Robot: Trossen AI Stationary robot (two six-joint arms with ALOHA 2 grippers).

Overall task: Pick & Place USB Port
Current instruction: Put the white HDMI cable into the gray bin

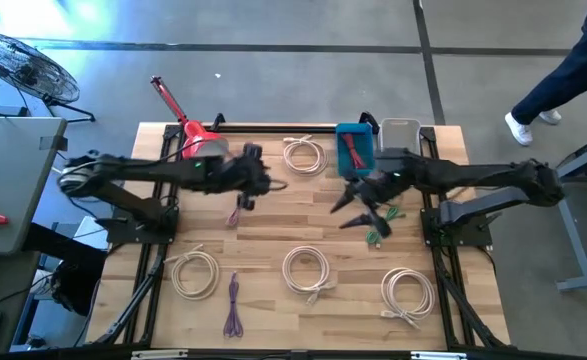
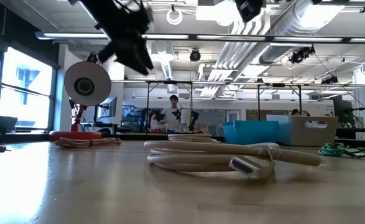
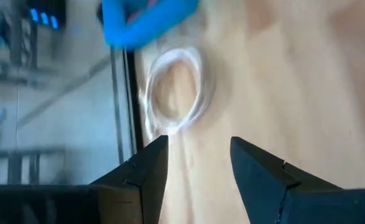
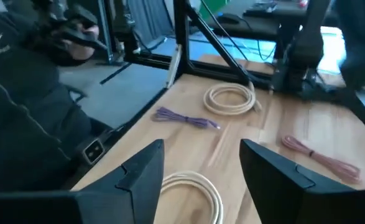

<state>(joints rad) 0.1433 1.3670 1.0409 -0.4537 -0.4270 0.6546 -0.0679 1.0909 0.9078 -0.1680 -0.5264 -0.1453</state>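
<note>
Overhead, both arms are seen reaching in toward the middle of the surface point(image 1: 273, 235). The left end effector point(image 1: 256, 183) is held open and empty above the wood, near a pink cable point(image 1: 235, 211). The right end effector point(image 1: 358, 210) is likewise spread and empty, beside a green cable point(image 1: 381, 225). A blue bin point(image 1: 355, 147) sits at the far edge, red cables inside it.

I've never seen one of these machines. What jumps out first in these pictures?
Two dark arms meet over the middle of a wooden table, the left gripper and right gripper both open and empty. Coiled cream cables dot the table, and a blue bin sits at the far edge.
</note>
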